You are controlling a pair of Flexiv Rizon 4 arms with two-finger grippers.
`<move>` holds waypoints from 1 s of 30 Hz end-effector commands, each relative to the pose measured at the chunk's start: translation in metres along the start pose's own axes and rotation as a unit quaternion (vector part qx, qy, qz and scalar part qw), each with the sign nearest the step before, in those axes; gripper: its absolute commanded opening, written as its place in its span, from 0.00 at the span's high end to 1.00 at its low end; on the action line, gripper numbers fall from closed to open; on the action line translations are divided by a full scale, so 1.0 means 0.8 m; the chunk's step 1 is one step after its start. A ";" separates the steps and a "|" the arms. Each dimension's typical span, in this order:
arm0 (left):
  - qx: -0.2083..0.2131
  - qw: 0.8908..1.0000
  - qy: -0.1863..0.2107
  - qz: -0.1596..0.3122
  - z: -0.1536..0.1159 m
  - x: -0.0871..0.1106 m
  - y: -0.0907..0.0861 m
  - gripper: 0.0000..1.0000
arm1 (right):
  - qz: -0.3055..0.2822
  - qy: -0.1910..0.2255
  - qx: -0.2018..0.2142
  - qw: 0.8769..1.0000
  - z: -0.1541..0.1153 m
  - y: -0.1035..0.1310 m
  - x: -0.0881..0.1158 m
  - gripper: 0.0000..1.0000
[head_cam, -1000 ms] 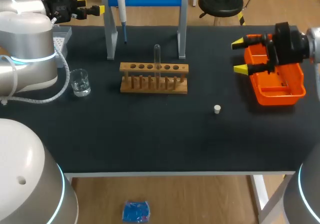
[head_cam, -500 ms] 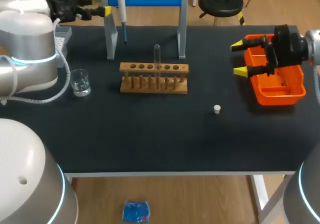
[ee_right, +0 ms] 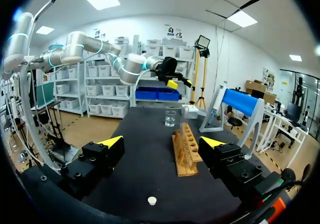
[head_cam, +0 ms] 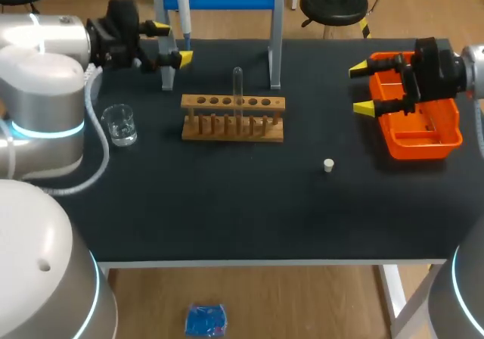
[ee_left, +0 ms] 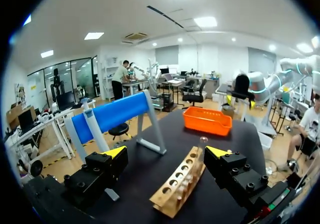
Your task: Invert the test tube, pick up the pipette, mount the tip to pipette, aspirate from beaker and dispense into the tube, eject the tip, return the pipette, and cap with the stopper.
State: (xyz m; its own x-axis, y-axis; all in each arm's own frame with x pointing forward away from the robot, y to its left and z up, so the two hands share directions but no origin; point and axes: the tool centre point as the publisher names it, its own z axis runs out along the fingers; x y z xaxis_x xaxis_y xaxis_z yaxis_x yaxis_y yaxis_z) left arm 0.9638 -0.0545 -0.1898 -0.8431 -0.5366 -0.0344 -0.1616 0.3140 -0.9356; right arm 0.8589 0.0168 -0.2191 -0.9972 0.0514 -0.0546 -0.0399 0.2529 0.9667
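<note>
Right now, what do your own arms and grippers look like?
The left arm and right arm are rounded silver-grey shells with glowing light-blue rings at the joints. A pale cable loops along the left arm. The left gripper and right gripper are black and blocky, with visible bolts and wedge-shaped yellow fingertips.

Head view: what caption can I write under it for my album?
Left arm by the pipette, right arm by the bin; tube in rack, beaker and stopper ready.
</note>
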 end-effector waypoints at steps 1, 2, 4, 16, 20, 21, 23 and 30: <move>0.018 1.000 -0.011 -0.001 -0.008 0.016 0.027 0.00 | 0.000 0.000 0.000 1.000 0.000 0.000 -0.001 0.00; 0.022 1.000 -0.009 0.000 -0.008 0.018 0.031 0.00 | 0.000 0.000 0.000 1.000 0.000 0.000 -0.001 0.00; 0.024 1.000 -0.012 -0.005 -0.007 0.017 0.042 0.00 | 0.000 0.000 0.000 1.000 0.000 0.000 -0.001 0.00; 0.003 1.000 0.011 -0.004 -0.008 0.016 0.072 0.00 | 0.000 0.000 0.000 1.000 0.000 0.000 -0.001 0.00; 0.002 1.000 0.012 -0.003 -0.008 0.016 0.072 0.00 | 0.000 0.000 0.000 1.000 0.000 0.000 -0.001 0.00; 0.002 1.000 0.012 -0.003 -0.008 0.016 0.072 0.00 | 0.000 0.000 0.000 1.000 0.000 0.000 -0.001 0.00; 0.002 1.000 0.012 -0.003 -0.008 0.016 0.072 0.00 | 0.000 0.000 0.000 1.000 0.000 0.000 -0.001 0.00; 0.002 1.000 0.012 -0.003 -0.008 0.016 0.072 0.00 | 0.000 0.000 0.000 1.000 0.000 0.000 -0.001 0.00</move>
State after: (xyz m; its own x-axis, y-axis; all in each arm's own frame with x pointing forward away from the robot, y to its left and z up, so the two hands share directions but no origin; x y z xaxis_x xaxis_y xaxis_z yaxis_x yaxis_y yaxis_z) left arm 0.9400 -0.0389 -0.2410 -0.8528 -0.5218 -0.0204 -0.1665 0.3087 -0.9365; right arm 0.8589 0.0168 -0.2192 -0.9972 0.0514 -0.0546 -0.0399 0.2529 0.9667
